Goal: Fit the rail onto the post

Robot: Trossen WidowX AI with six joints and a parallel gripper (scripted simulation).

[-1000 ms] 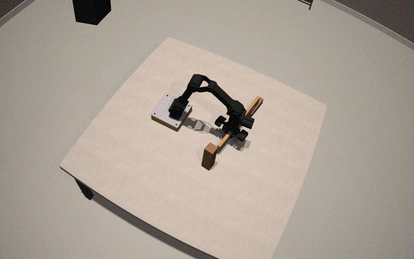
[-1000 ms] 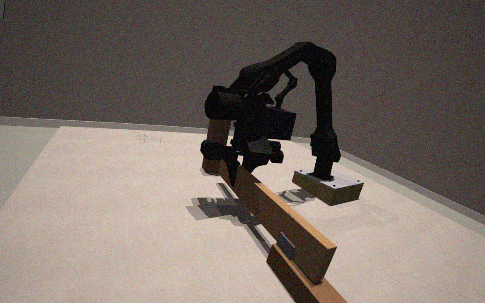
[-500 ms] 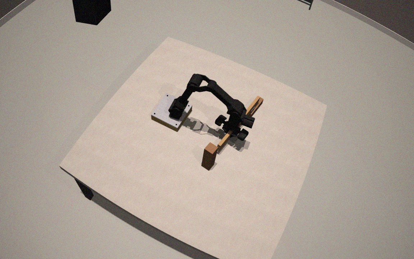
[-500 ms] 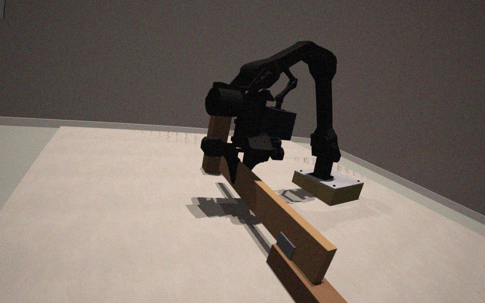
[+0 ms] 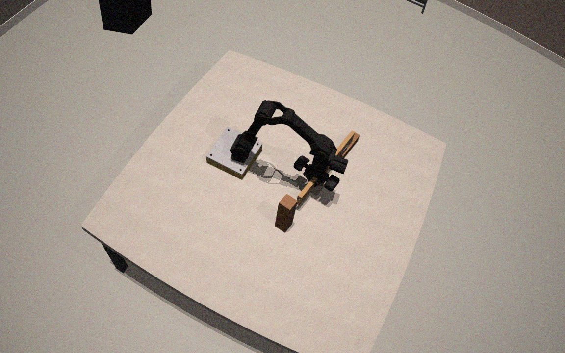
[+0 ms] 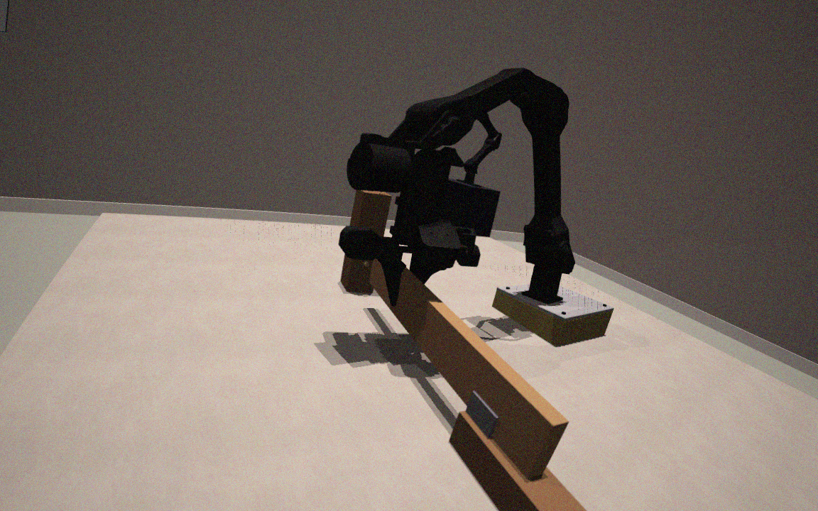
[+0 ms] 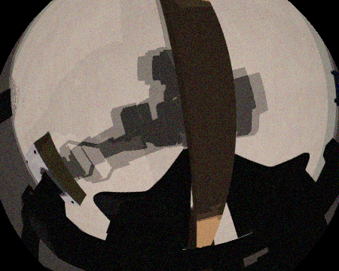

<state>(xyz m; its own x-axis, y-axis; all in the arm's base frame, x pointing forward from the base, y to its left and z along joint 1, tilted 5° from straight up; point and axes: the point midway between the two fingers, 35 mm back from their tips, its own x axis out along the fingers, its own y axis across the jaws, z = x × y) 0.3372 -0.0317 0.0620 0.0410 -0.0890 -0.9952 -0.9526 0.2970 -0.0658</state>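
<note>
The long wooden rail (image 5: 305, 191) (image 6: 494, 368) (image 7: 207, 94) stands on edge with its far end in the grey bracket (image 6: 481, 414) on the footboard block (image 6: 558, 492). Its near end is raised off the table, and the rail looks close to level. My gripper (image 5: 315, 179) (image 6: 407, 285) (image 7: 199, 152) is shut on the rail nearer its post end, one finger on each side. The near end is right by the upright wooden post (image 5: 284, 214) (image 6: 371, 216). Whether they touch, and how the pegs stand to the holes, I cannot tell; the pegs are not clearly visible.
The arm's base sits on a pale plate with a block under it (image 5: 227, 151) (image 6: 580, 330), on the left of the rail in the top view. The arm arches over from there. Shadows of arm and rail fall on the table (image 5: 188, 219) (image 6: 177, 381).
</note>
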